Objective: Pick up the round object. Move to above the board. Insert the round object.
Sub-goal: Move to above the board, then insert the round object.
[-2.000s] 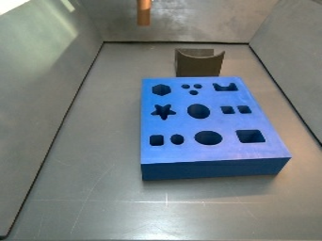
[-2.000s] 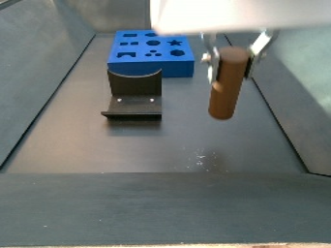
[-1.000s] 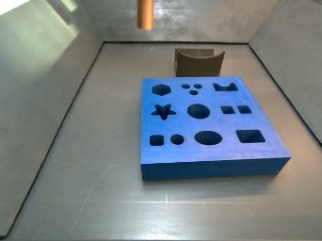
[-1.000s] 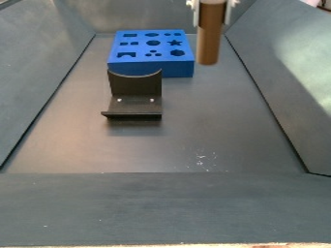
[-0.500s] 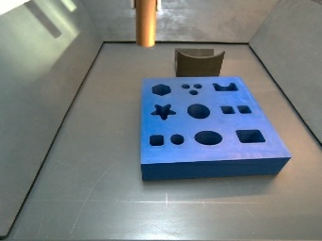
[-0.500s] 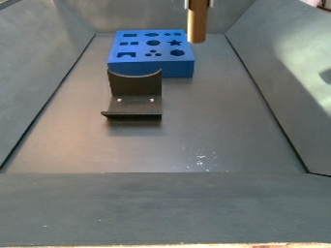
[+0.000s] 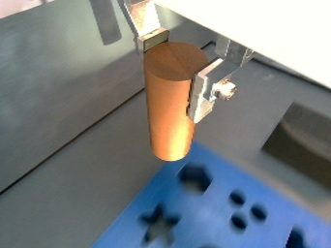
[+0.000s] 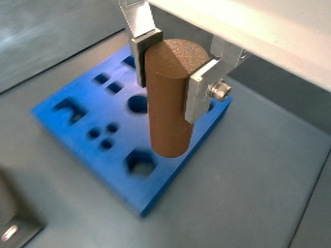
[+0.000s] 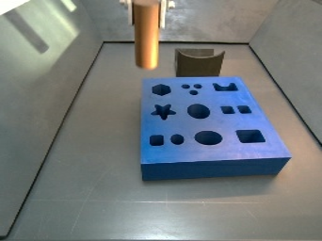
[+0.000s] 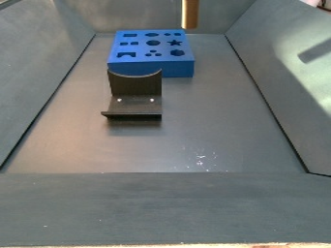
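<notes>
The round object (image 8: pixel 169 102) is an orange-brown wooden cylinder peg, held upright between my gripper's (image 8: pixel 172 70) silver fingers (image 8: pixel 202 89). It shows the same way in a wrist view, with the gripper (image 7: pixel 177 66) shut on the peg (image 7: pixel 168 107). The board (image 9: pixel 208 127) is a thick blue square block with dark shaped holes. In a side view the peg (image 9: pixel 147 33) hangs in the air just beyond the board's far left corner. In a side view the peg (image 10: pixel 189 14) shows only at the top edge, near the board (image 10: pixel 153 50). The board lies under the peg in both wrist views (image 7: pixel 220 208) (image 8: pixel 110 121).
The dark fixture (image 9: pixel 198 62) stands on the floor just behind the board; it also shows in a side view (image 10: pixel 132 97) and in both wrist views (image 7: pixel 304 140) (image 8: pixel 11 218). Grey sloping walls (image 9: pixel 51 66) close in the floor on all sides.
The gripper with the peg has travelled across the bin towards the board. In one side view more of the peg shows and it hangs lower; in the other it has receded to the top edge.
</notes>
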You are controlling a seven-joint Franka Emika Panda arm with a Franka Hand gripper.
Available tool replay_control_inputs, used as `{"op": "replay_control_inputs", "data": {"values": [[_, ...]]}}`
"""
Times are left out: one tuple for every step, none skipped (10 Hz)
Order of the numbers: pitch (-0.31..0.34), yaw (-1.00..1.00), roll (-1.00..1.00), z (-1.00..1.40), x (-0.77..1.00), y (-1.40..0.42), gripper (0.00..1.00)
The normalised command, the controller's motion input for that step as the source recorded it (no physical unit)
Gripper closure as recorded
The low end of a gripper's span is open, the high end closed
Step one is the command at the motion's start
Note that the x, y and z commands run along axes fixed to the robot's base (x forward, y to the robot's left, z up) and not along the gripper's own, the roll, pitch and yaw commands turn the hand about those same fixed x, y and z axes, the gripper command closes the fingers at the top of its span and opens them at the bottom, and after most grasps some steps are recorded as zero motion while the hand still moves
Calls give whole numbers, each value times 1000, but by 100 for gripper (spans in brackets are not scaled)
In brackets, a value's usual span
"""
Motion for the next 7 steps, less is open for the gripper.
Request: {"op": "replay_control_inputs", "data": {"values": [[79,12,62,-19,141,-653,100],[83,10,100,-6,102,-344,100],[82,9,113,1,75,-214,100],[166,-111,0,-91,746,-66,100],[134,-106,0,-114,751,-37,100],[223,-120,60,-157,840,-9,100],[280,-106,126,-183,820,0,100]]}}
